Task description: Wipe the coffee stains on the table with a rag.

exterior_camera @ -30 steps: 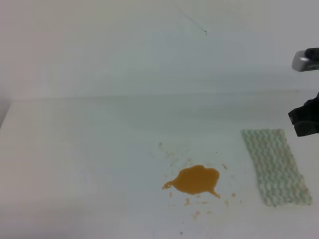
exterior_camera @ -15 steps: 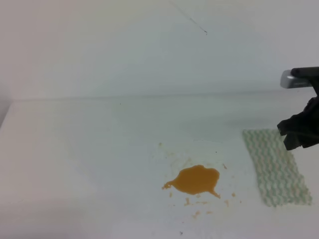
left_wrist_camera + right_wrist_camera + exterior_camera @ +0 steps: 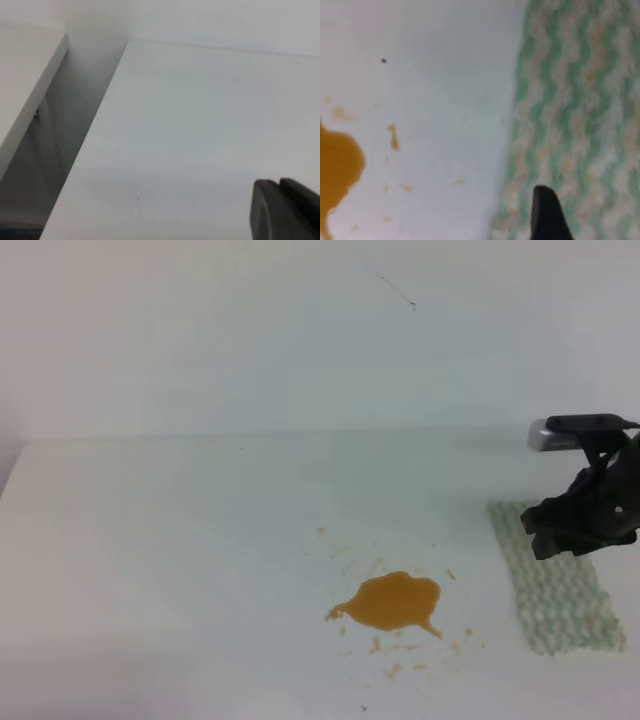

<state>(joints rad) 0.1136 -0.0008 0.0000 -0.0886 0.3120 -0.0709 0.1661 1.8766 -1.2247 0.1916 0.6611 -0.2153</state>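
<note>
My right pincer (image 3: 583, 528) over the rag (image 3: 556, 592)
How wide it gapes I cannot tell; it grips nothing. Stains (image 3: 390, 602) lie leftward on the bench (image 3: 180, 540).

One table (image 3: 150, 540) is recorded. One rag (image 3: 560, 605) is counted, lying directly beneath the right gripper (image 3: 580, 530) and extending toward the camera from it. One large blotch of the coffee stains (image 3: 392, 602) is counted, well apart from that gripper on its left side; scattered small specks are seen around the blotch, too small and faint for an exact count. One gripper is visible in the high view. In the left wrist view, one dark fingertip of the left gripper (image 3: 285, 210) is seen.
</note>
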